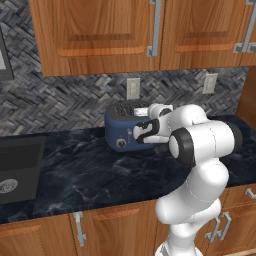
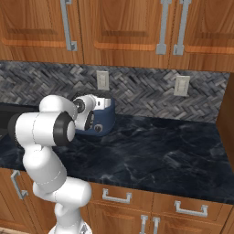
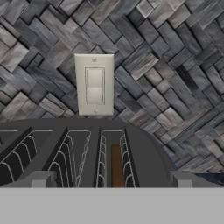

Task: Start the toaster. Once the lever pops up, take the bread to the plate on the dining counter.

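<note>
Bread (image 3: 116, 166) stands in a toaster (image 1: 120, 131) slot beneath the released claw (image 3: 111, 180), visible from the hand.

Glossy white rounded arm (image 1: 197, 165) segments, black rings at joints; white end effector (image 1: 150, 131) with dark trim.

The left base view looks forward and down from behind the arm's left, onto the black surface (image 1: 75, 170) and toaster (image 1: 122, 131) against the herringbone wall. The right base view faces the same toaster (image 2: 101, 119) and wall from the other side, showing more surface to the right. The hand view sits very close — apparently just above the toaster's slotted top (image 3: 78, 148) — facing the wall switch (image 3: 94, 84).
</note>
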### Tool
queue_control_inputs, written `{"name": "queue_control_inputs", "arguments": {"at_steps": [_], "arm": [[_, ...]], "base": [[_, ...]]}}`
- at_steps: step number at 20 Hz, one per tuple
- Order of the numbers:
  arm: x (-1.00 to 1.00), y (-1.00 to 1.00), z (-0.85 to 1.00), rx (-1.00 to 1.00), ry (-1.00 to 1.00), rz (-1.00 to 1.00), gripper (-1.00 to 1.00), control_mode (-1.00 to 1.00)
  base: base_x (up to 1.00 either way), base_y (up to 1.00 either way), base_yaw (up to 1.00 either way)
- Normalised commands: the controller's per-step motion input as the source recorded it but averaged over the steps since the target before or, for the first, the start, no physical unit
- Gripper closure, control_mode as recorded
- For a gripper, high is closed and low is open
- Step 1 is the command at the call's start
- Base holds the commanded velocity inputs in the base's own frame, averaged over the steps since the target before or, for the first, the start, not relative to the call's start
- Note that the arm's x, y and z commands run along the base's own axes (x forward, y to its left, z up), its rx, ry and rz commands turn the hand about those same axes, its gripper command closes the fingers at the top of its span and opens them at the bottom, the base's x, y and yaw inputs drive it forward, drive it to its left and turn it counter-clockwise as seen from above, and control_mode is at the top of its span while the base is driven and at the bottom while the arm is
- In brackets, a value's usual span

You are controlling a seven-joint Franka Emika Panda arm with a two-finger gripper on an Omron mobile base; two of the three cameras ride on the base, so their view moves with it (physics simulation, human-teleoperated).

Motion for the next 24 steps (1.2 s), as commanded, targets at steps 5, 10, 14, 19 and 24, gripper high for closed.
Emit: {"name": "queue_control_inputs", "arguments": {"at_steps": [5, 10, 14, 19, 24], "arm": [[0.00, 0.00, 0.00, 0.00, 0.00, 0.00, -1.00, -1.00], [0.00, 0.00, 0.00, 0.00, 0.00, 0.00, -1.00, -1.00], [0.00, 0.00, 0.00, 0.00, 0.00, 0.00, -1.00, -1.00], [0.00, 0.00, 0.00, 0.00, 0.00, 0.00, -1.00, -1.00], [0.00, 0.00, 0.00, 0.00, 0.00, 0.00, -1.00, -1.00]], "base": [[0.00, 0.00, 0.00], [0.00, 0.00, 0.00], [0.00, 0.00, 0.00], [0.00, 0.00, 0.00], [0.00, 0.00, 0.00]]}}
